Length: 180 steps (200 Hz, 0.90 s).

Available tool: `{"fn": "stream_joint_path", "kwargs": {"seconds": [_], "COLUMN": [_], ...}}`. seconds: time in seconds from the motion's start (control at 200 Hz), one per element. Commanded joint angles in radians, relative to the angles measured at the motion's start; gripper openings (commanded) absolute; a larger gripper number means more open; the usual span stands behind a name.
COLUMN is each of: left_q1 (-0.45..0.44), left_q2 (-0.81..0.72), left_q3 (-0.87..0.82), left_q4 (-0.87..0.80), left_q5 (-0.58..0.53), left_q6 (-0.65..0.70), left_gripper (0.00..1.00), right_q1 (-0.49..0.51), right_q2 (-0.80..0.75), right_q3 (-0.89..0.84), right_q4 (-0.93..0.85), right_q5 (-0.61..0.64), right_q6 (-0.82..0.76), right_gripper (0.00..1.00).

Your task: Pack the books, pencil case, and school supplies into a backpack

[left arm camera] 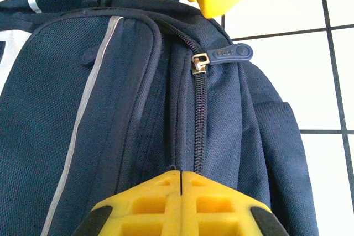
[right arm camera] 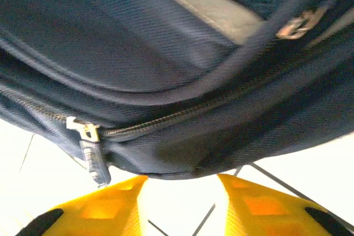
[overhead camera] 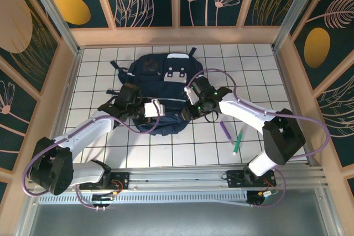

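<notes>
L claw fully closed, looks pinched on zip seam of backpack. R claw part open, empty, zip pull just beside one finger. Top view: backpack flat mid-frame on tabletop, pens lower right of it. Fabric soft, floppy, so grab stiff pull tab, not cloth.

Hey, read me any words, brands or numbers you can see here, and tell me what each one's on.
Nothing readable.
Zipper pull on the backpack: raised marks, too small to read.
White-grey patches: no legible text at this size.
</notes>
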Motion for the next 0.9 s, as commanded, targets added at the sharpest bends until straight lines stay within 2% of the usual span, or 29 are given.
{"fn": "stream_joint_path", "kwargs": {"seconds": [0.0, 0.14, 0.315, 0.375, 0.505, 0.686, 0.741, 0.856, 0.896], "left_q1": [0.005, 0.005, 0.005, 0.004, 0.004, 0.005, 0.004, 0.004, 0.005], "left_q2": [-0.026, -0.023, -0.024, -0.026, -0.028, -0.026, -0.025, -0.026, -0.027], "left_q3": [-0.01, -0.01, -0.011, -0.014, -0.018, -0.02, -0.021, -0.015, -0.013], "left_q4": [-0.01, 0.01, 0.013, 0.015, 0.022, 0.03, 0.029, 0.011, 0.0], "left_q5": [0.058, 0.078, 0.08, 0.079, 0.082, 0.092, 0.091, 0.078, 0.084], "left_q6": [-0.007, -0.023, -0.029, -0.03, -0.035, -0.041, -0.04, -0.03, -0.021], "left_gripper": [0.0, 0.0, 0.0, 0.0, 0.0, 0.0, 0.0, 0.0, 0.0], "right_q1": [0.032, 0.035, 0.043, 0.056, 0.089, 0.122, 0.123, 0.122, 0.119], "right_q2": [-0.031, -0.013, 0.028, 0.048, 0.085, 0.105, 0.101, 0.075, 0.065], "right_q3": [-0.008, -0.022, -0.006, 0.003, 0.018, 0.021, 0.011, 0.0, 0.0], "right_q4": [0.046, 0.1, 0.103, 0.101, 0.11, 0.154, 0.179, 0.192, 0.188], "right_q5": [-0.142, -0.169, -0.104, -0.083, -0.077, -0.036, -0.038, -0.017, -0.006], "right_q6": [-0.004, 0.042, 0.079, 0.092, 0.133, 0.204, 0.219, 0.214, 0.203], "right_gripper": [0.44, 0.46, 0.46, 0.44, 0.31, 0.31, 0.23, 0.01, 0.0]}}
